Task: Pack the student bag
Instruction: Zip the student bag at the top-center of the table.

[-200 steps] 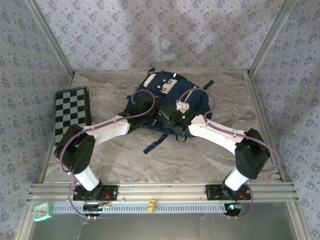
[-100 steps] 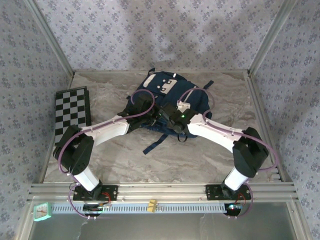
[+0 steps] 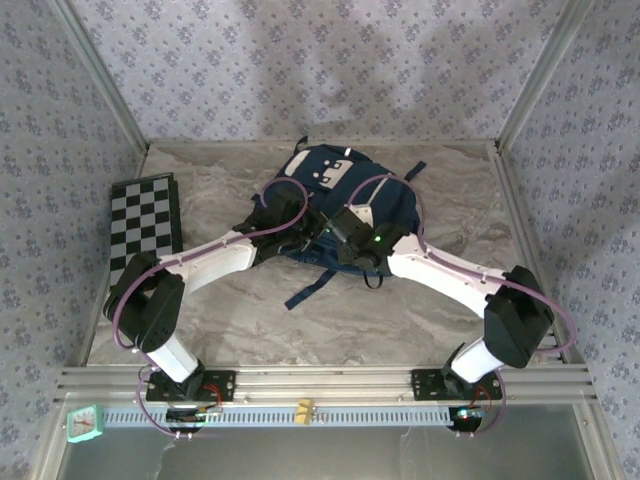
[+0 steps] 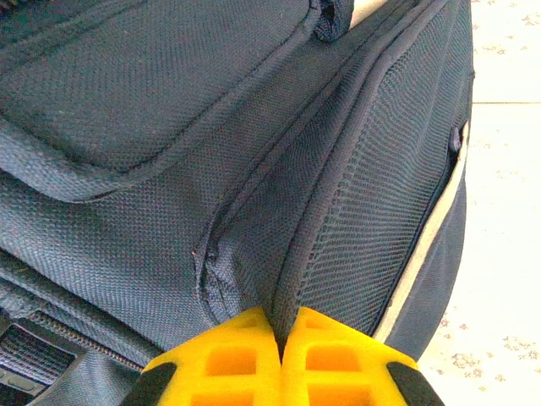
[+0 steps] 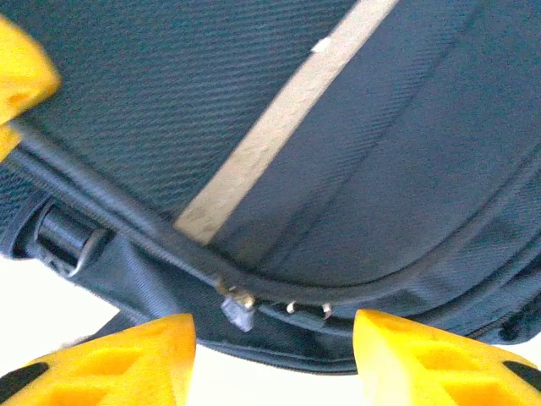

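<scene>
The student bag [image 3: 345, 185] is navy blue and lies at the back middle of the table, its white-patched panel facing up at the far end. My left gripper [image 4: 280, 317] is shut on a fold of the student bag's [image 4: 169, 127] side fabric, beside a mesh pocket. It meets the bag's near left side [image 3: 290, 228] in the top view. My right gripper [image 5: 275, 326] is open over the student bag's [image 5: 380, 152] lower edge. A small metal zipper pull [image 5: 238, 311] hangs between its yellow fingers [image 5: 127, 355], untouched. A white stripe [image 5: 279, 127] crosses the pocket above.
A folded chessboard [image 3: 145, 225] lies at the table's left edge. A loose dark strap [image 3: 310, 285] trails from the bag toward the near side. A black buckle [image 5: 63, 237] sits at the bag's corner. Metal frame posts and patterned walls enclose the table.
My right gripper's jaws have narrowed, and its wrist has crept along the bag's near edge while the elbow swung out to the right. The left gripper has kept its pinch.
</scene>
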